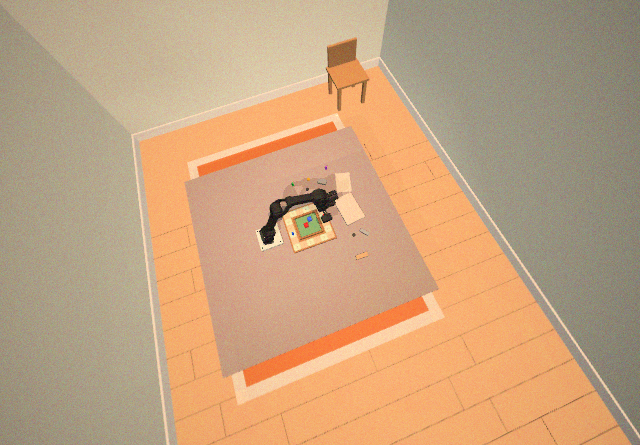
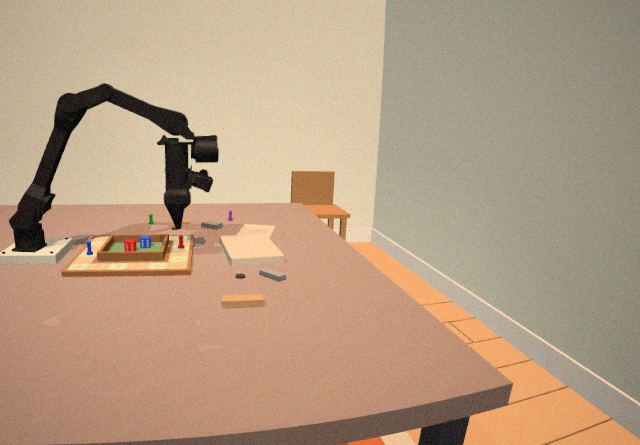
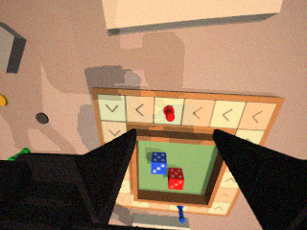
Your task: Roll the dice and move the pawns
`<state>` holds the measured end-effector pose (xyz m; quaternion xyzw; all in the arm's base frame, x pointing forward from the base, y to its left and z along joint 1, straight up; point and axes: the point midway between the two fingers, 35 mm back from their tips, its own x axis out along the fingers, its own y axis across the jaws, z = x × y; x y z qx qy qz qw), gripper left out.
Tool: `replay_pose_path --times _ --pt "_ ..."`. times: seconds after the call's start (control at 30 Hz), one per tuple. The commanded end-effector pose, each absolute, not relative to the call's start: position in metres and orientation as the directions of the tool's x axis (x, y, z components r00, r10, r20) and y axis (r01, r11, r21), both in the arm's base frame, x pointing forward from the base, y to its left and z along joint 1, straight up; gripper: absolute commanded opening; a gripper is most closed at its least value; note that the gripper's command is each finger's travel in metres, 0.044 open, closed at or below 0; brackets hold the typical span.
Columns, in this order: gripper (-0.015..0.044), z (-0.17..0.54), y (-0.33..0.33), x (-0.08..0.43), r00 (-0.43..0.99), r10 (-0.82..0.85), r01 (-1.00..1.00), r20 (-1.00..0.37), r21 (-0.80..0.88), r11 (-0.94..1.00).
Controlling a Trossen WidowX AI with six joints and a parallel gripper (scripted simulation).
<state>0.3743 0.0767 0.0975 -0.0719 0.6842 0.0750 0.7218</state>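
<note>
Had gripper (image 1: 324, 203) (image 2: 177, 227) (image 3: 174, 132) released, fingers wide apart, nothing grasped, raised above board (image 1: 315, 244) (image 2: 129, 266) (image 3: 139, 109) near tray (image 1: 311, 236) (image 2: 131, 256) (image 3: 173, 200). Saw red die (image 1: 306, 225) (image 2: 130, 245) (image 3: 176, 178) and blue die (image 1: 309, 218) (image 2: 145, 241) (image 3: 158, 163) lying inside tray, close together. Found red pawn (image 2: 180, 242) (image 3: 169, 113) upright on board's track, on tray's side away from arm base (image 1: 279, 244) (image 2: 62, 249) (image 3: 160, 221), third square from the left corner in wrist view. Saw blue pawn (image 1: 292, 233) (image 2: 89, 248) (image 3: 180, 214) upright on tray's opposite side, toward base. Noted green pawn (image 1: 292, 184) (image 2: 150, 219) (image 3: 19, 154) and purple pawn (image 1: 325, 167) (image 2: 230, 215) off the board, beyond tray in exterior view, purple farther right.
</note>
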Motion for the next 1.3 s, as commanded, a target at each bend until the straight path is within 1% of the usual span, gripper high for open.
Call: replay_pose_path --times 0.0,0.13,0.43,0.5,0.9,1.27 --pt "0.0309 0.109 0.055 0.340 0.033 0.007 -0.138 -0.999 0.003 0.990" --pt "0.0204 0.116 0.032 0.293 0.029 0.005 -0.050 -1.000 0.004 0.999" --pt "0.0200 0.099 -0.002 0.182 0.020 0.002 0.147 -1.000 0.005 0.989" --pt "0.0200 0.093 -0.005 0.167 0.019 0.002 0.175 -1.000 0.005 0.985" --pt "0.0200 0.091 0.001 0.164 0.019 0.002 0.179 -1.000 0.006 0.984" --pt "0.0200 0.073 0.001 0.164 0.019 0.002 0.179 -1.000 0.006 0.984"
